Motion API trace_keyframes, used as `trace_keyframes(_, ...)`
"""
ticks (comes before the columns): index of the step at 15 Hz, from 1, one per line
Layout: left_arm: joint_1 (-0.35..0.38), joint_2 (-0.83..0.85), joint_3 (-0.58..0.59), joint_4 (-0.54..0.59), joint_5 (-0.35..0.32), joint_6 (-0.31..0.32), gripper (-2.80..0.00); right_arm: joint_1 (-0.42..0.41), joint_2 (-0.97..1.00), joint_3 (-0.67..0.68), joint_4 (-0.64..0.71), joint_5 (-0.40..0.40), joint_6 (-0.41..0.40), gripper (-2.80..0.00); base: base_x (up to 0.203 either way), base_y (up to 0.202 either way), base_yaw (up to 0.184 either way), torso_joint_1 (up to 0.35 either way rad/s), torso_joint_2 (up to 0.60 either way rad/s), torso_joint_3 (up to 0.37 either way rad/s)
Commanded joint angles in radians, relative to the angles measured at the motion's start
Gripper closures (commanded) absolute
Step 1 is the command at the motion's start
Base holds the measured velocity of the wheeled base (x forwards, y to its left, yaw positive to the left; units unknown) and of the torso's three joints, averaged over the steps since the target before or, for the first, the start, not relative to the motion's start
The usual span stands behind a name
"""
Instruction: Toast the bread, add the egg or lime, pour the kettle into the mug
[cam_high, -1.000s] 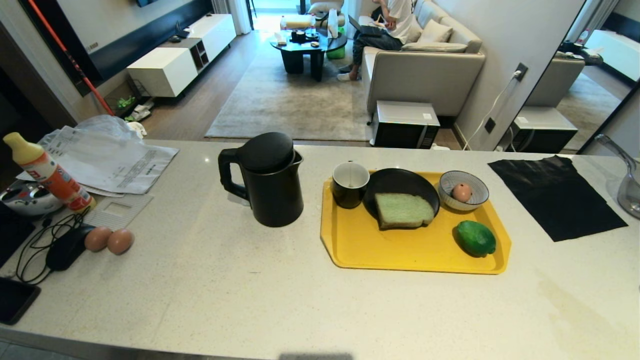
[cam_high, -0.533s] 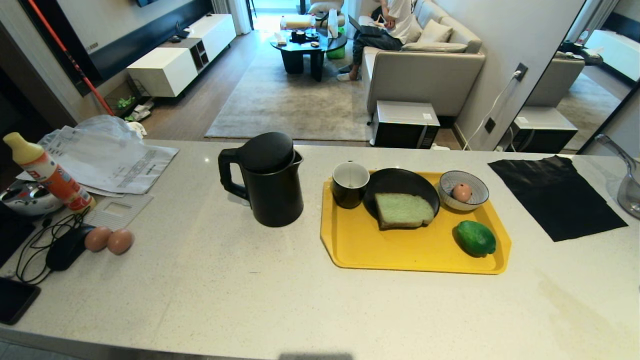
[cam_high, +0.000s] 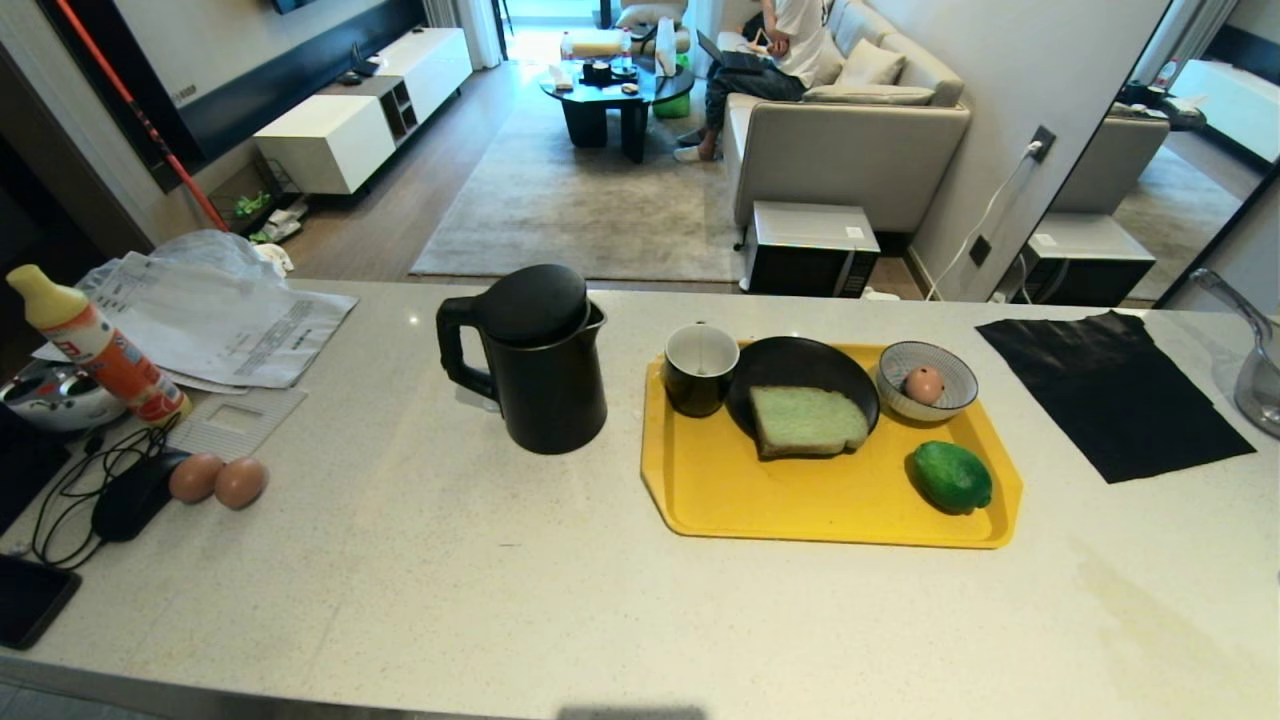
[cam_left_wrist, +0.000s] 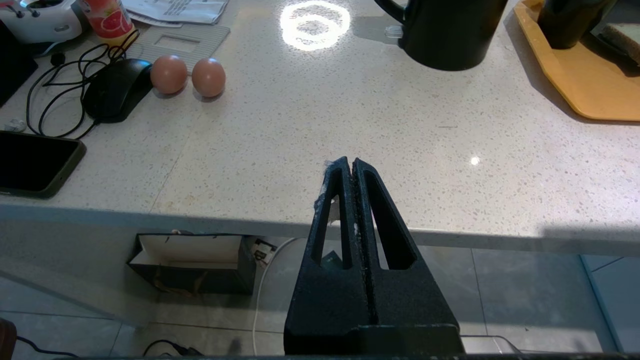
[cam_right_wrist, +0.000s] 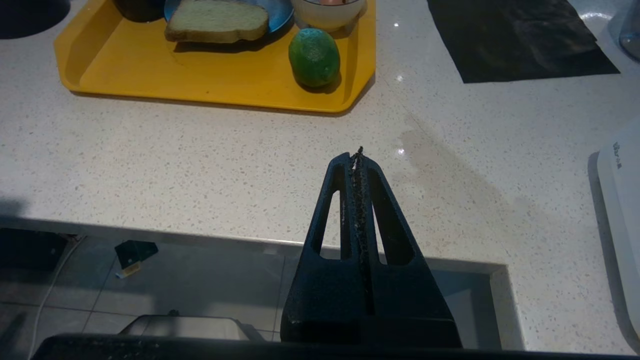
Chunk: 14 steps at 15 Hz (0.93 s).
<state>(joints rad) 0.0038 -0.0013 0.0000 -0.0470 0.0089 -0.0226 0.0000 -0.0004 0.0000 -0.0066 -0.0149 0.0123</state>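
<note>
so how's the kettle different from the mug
The kettle is tall, lidded and stands on the bare counter; the mug is short, open-topped with a white inside, and sits on the yellow tray. The kettle shows a loop handle; the mug shows none. Both are black and upright.

This is a home: an open-plan living room lies beyond the speckled stone surface (cam_high: 500, 600), with a beige sofa (cam_high: 850, 130), a grey rug (cam_high: 580, 200), a dark coffee table (cam_high: 610, 95) and a white media cabinet (cam_high: 340, 130); a person (cam_high: 770, 50) sits on the sofa.
</note>
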Motion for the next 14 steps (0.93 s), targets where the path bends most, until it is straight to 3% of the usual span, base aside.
trace_keyframes(1,0.001,-0.002,0.017,-0.001,0.0,0.0,0.0,0.0,0.0,0.002,-0.001,0.0,0.0,0.0,0.0,0.0,0.0,0.0,0.0,0.0)
trace_keyframes(14,0.001,-0.002,0.017,-0.001,0.0,0.0,0.0,0.001,0.0,-0.003,0.007,-0.005,0.006,0.0,0.0,0.0,0.0,0.0,0.0,0.0)
